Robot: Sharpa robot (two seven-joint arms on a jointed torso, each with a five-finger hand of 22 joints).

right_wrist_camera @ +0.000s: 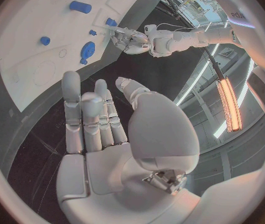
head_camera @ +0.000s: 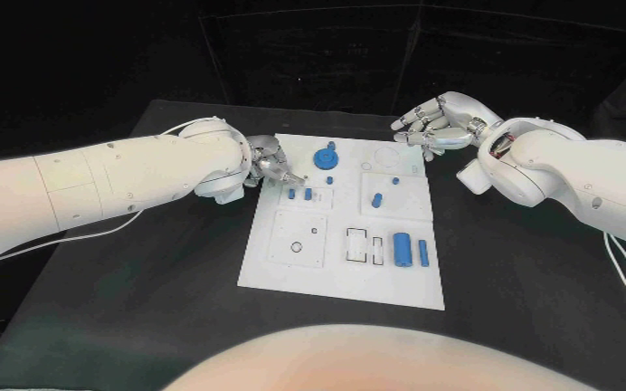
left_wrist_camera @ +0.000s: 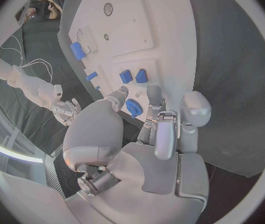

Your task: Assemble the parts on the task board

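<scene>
Head view: left robot hand [head_camera: 270,163] poised, nothing held, at task board [head_camera: 303,269] edge beside blue parts [head_camera: 300,195]; right robot hand [head_camera: 437,124] spread, unladen. Parts risk being knocked by misjudged reach.

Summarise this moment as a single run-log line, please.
left robot hand: open, at task board far-left edge | right robot hand: open, off far-right corner | blue parts: on board
</scene>
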